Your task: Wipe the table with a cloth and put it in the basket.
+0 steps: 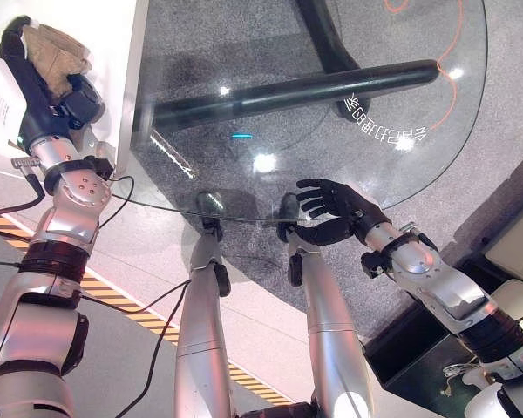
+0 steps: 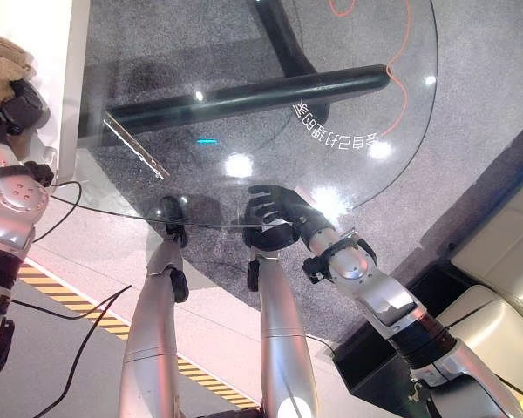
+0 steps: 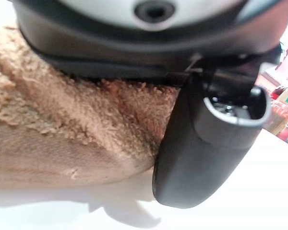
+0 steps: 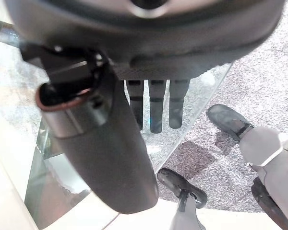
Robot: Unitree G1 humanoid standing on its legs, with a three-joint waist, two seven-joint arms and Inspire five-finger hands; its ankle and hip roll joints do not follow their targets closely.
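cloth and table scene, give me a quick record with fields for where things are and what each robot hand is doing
cloth: tan, fluffy cloth, bunched in the left robot hand over a white surface
left robot hand: curled round the cloth, at the robot's far left, off the glass
right robot hand: open right robot hand with straight fingers, at the near edge of the table
table: round glass table, dark base bar seen through it
basket: not identified
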